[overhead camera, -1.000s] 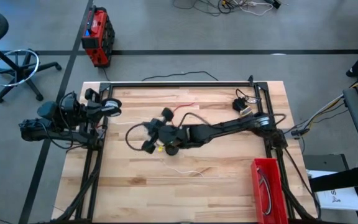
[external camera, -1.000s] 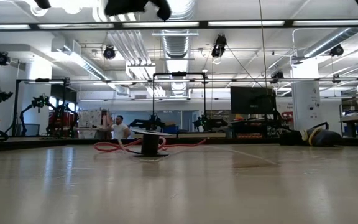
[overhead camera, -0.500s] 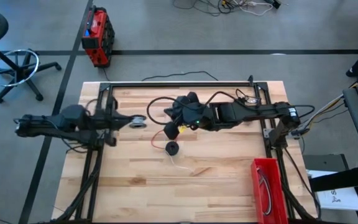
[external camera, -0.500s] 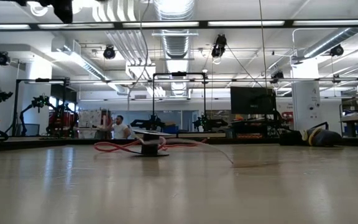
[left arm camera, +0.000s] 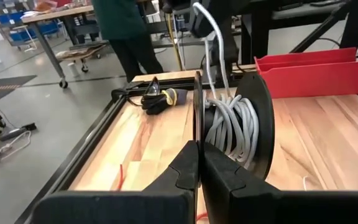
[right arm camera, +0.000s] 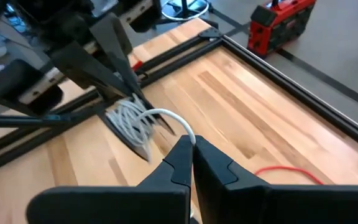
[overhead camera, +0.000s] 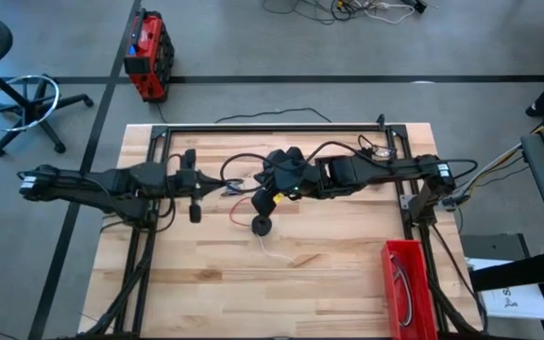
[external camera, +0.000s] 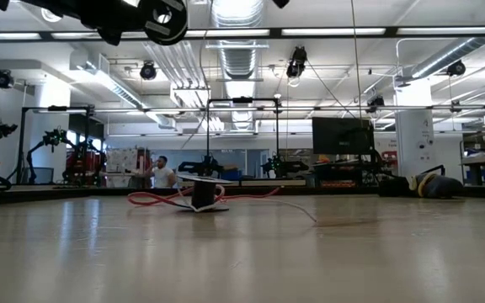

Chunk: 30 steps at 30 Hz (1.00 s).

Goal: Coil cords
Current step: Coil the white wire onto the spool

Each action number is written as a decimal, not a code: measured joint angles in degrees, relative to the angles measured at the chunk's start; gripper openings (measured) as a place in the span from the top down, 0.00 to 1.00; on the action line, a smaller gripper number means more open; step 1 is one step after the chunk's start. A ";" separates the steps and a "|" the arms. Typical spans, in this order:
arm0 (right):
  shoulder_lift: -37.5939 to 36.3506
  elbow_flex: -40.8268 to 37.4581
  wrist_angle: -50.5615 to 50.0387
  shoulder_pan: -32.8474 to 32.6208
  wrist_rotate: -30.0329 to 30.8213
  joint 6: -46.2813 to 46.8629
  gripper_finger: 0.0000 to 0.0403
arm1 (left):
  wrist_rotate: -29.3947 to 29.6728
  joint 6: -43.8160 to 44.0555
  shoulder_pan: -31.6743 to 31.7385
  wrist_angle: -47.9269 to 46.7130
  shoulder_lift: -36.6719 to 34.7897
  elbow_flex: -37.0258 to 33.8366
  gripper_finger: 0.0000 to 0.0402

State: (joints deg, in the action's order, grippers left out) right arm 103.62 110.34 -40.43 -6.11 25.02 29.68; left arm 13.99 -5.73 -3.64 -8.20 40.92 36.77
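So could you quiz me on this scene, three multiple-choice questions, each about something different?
1. Where is the red bin?
A. table's near right corner
B. table's centre
C. on the floor

2. What colour is the cord wound on the spool?
A. red
B. white
C. green

3. What is the right claw doing?
A. hanging open
B. shut on the white cord
C. shut on the bin

Answers: 1 A, the high view shows it there. 2 B, the left wrist view shows white turns. 3 B, its fingers pinch the cord's end, while the left claw grips the spool.
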 joint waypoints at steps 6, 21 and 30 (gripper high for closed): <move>-0.03 0.00 -3.13 0.87 0.48 -0.22 1.00 | -0.60 -0.07 0.00 -0.21 -1.57 -0.28 1.00; -0.43 3.65 2.79 1.26 0.35 -6.73 1.00 | 3.39 -1.34 0.11 -3.81 0.84 -0.22 1.00; 3.65 3.53 4.91 1.21 0.24 -1.12 1.00 | 20.54 6.61 0.11 -3.18 8.39 1.72 1.00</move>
State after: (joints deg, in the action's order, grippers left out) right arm 107.27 113.87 -35.51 -4.90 25.26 28.56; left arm 34.52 0.88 -3.53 -11.38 49.31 38.49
